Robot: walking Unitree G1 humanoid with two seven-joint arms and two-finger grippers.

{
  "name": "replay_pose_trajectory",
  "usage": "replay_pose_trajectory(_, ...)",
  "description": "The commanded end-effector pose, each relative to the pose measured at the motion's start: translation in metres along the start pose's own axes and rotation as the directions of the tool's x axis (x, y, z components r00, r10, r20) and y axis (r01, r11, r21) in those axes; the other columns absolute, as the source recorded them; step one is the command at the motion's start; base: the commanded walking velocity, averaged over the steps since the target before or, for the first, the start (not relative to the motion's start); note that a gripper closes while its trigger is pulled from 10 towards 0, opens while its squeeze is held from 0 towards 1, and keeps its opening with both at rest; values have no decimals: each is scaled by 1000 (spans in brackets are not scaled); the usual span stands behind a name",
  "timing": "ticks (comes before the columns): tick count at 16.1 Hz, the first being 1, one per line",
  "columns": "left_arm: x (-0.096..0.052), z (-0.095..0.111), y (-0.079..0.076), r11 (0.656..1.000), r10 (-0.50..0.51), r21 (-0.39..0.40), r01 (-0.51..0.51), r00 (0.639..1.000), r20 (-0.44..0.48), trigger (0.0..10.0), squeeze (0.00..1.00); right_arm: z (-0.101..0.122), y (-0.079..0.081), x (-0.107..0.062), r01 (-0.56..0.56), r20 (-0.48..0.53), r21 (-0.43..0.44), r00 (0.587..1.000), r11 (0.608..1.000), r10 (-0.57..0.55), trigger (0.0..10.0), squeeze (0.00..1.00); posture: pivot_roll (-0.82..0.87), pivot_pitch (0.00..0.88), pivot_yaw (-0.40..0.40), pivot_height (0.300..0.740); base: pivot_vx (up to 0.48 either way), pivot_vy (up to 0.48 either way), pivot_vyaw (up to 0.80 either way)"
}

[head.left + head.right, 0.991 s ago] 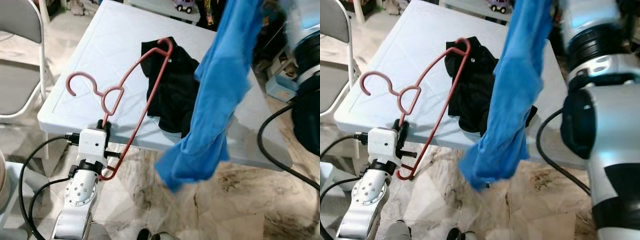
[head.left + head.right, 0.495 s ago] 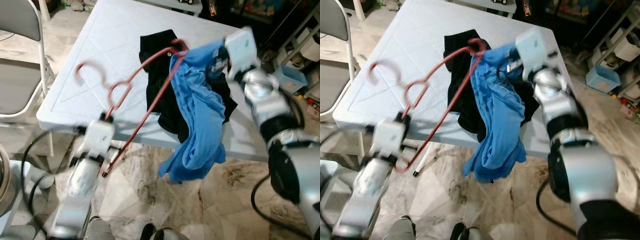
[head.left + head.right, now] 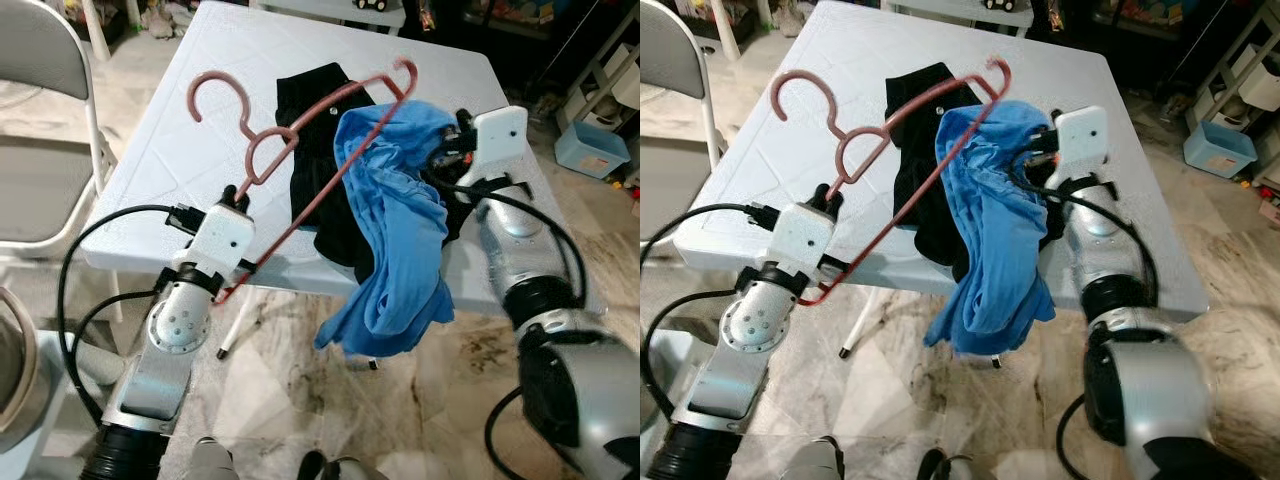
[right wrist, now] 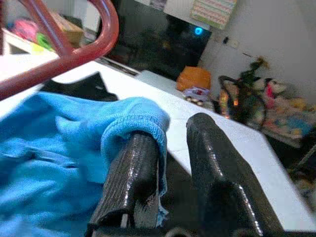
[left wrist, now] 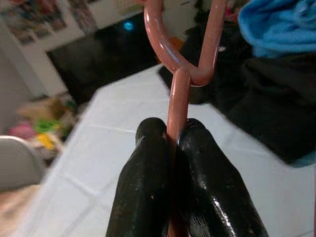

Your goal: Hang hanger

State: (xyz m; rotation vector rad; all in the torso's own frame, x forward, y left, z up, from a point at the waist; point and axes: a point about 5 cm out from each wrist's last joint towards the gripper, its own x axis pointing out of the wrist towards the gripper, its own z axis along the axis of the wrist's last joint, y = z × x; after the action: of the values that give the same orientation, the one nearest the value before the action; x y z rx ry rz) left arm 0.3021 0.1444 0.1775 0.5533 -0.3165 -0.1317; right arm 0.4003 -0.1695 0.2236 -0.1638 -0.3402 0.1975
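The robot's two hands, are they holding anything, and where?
The left gripper pinches the pink hanger by one shoulder. The right gripper has the blue shirt by an edge, over one finger.
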Motion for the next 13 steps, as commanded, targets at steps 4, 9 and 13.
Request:
replay_pose_trajectory(4, 0, -4, -6, 1000, -19, -21, 18, 1000, -9, 10000, 0, -20, 11, -7, -84, -114, 30, 990, 996, 87, 10000, 1000, 348, 113, -157, 740, 0, 0, 0)
replay_pose_trajectory(9, 0, -4, -12, 999, -37, -40, 37, 999, 6, 10000, 0, -38, 14, -22, -377, -332, 7, 873, 926, 358, 10000, 1000, 333, 109, -162, 740, 0, 0, 0)
replay_pose_trajectory(13, 0, -5, -17, 997, -49, -50, 50, 999, 14, 10000, 0, 21, -9, -16, -271, -12, 38, 962, 962, 272, 10000, 1000, 309, 110, -167, 740, 0, 0, 0)
